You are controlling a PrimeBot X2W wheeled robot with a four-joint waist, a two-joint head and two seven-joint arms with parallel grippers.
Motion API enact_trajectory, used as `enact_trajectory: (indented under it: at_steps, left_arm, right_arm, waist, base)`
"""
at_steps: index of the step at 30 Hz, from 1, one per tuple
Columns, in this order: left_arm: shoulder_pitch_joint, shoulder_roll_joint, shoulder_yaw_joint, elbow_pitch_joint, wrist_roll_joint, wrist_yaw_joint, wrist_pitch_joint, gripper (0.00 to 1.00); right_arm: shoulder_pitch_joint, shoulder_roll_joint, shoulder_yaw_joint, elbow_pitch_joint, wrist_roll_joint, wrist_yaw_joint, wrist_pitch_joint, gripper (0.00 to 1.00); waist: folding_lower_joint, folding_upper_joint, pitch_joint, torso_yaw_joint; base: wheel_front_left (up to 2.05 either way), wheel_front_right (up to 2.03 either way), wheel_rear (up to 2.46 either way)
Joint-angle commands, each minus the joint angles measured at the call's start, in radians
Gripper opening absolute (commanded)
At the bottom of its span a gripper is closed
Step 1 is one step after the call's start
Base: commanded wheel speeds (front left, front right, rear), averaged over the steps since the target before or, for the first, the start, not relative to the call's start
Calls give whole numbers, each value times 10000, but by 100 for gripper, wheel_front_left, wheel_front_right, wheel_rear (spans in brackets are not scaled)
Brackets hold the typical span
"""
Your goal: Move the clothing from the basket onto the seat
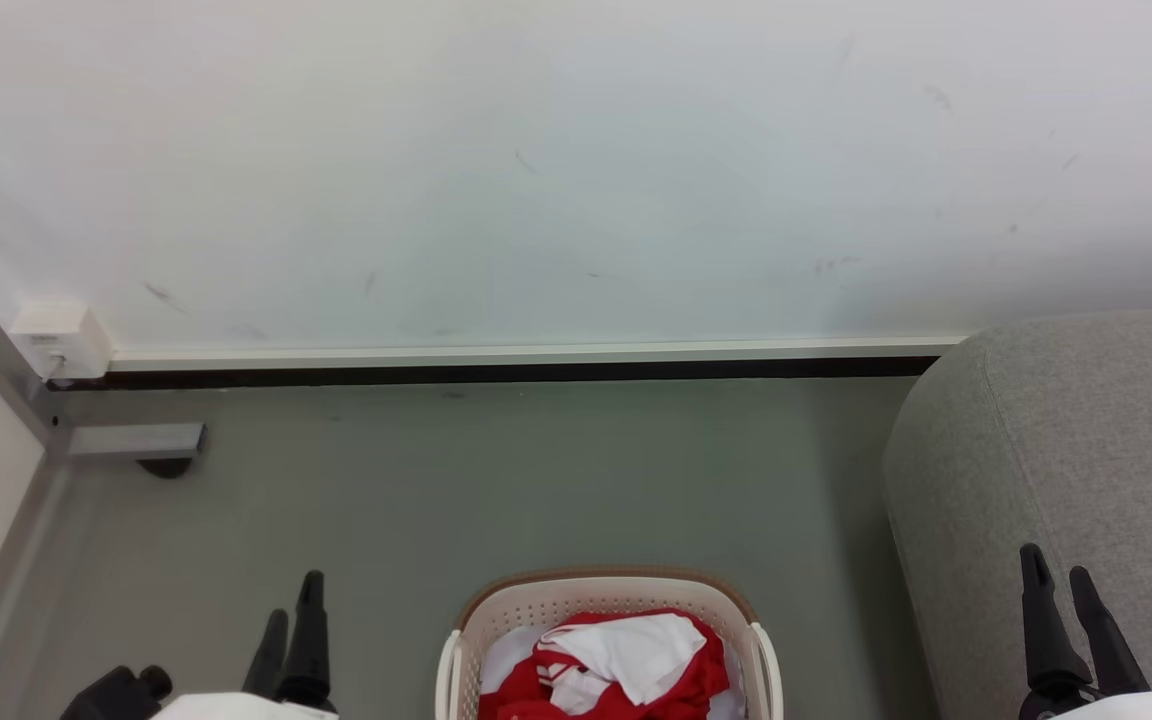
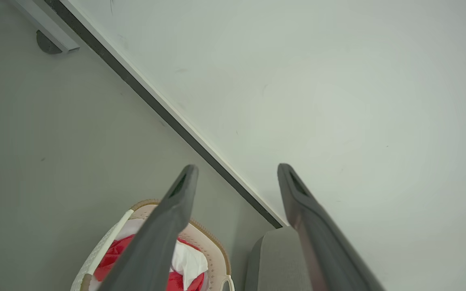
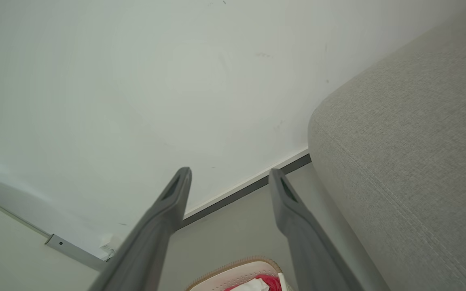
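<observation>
At the lower corners of the head view, your left gripper [image 1: 294,600] and right gripper [image 1: 1056,562] point up and away from you, with both pairs of jaws spread wide and holding nothing. The left hangs over the floor [image 1: 536,480]; the right shows against the seat [image 1: 1066,450]. Between them the basket [image 1: 606,582] stands on the floor with the clothing [image 1: 626,660] heaped inside — red and white, below the brown rim. Open floor runs from the basket to the wall [image 1: 576,150] — and a strip of floor separates the basket from the seat's rounded corner.
</observation>
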Motion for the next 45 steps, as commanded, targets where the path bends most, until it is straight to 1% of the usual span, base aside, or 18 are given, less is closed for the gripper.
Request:
enact_trajectory:
  at_steps: [1,13,45]
  left_arm:
    - [-31,75,-49,-174,629,66,-113,100]
    - [111,85,-230,-429,2571,250,-492,100]
    - [452,107,-615,-575,5781,656,-1281,100]
  right_arm:
    - [-10,-109,-4,-167,-497,-7,-153,100]
    - [77,-138,7,-110,-2158,-9,-536,100]
    - [364,-276,357,25,-5289,-15,-1332,100]
  waist:
    - [0,0,-4,0]
    - [0,0,-21,8]
    - [0,0,-41,14]
  base:
    - [0,0,0]
    - [0,0,0]
    - [0,0,0]
